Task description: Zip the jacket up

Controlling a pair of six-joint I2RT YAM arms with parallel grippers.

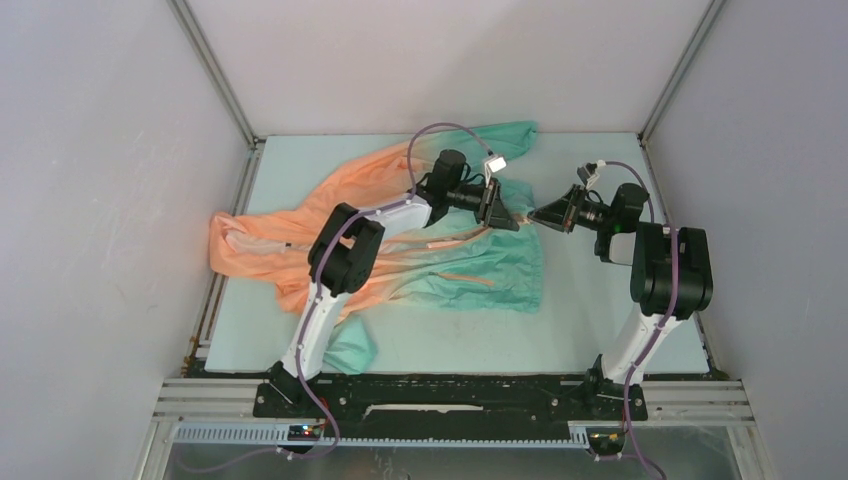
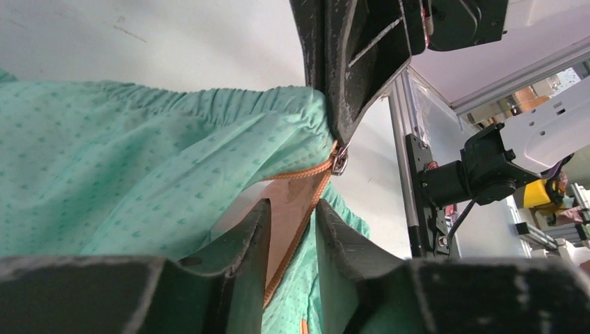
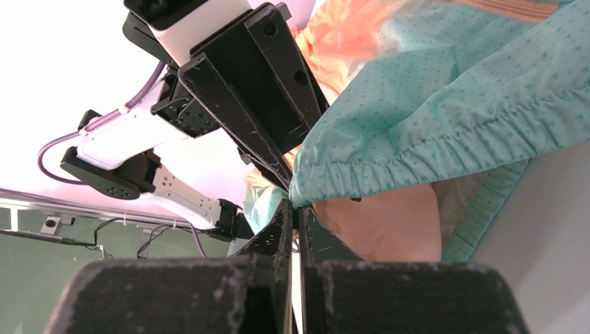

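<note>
Jacket [image 1: 400, 200] lies crumpled on desk [image 1: 600, 300], spread from mid-left of top view up to upper centre. Peach part is at left, teal part at centre & top, w/ an orange pocket strip [image 1: 462, 277] showing on the teal just below the L arm [image 1: 345, 250]. A teal bit also pokes out lower down, beside that arm's lower link. Both claws meet just right of centre in top view, at the jacket's right edge, tips nearly touching. R claw [image 3: 296, 216] is closed tight, its fingers pinching the corner of the gathered teal hem [image 3: 445, 149]. In L wrist view it comes in from top of frame, its tip right at the metal slider [image 2: 339, 161] where the orange zip [image 2: 312, 212] meets the hem. L claw [image 2: 292, 209] sits at bottom of that frame, partly open w/ a clear gap btwn the fingers. The zip tape runs down through the gap; can't tell if either finger presses on it. Peach lining [image 2: 278, 198] shows under the teal flap, centre of frame.
</note>
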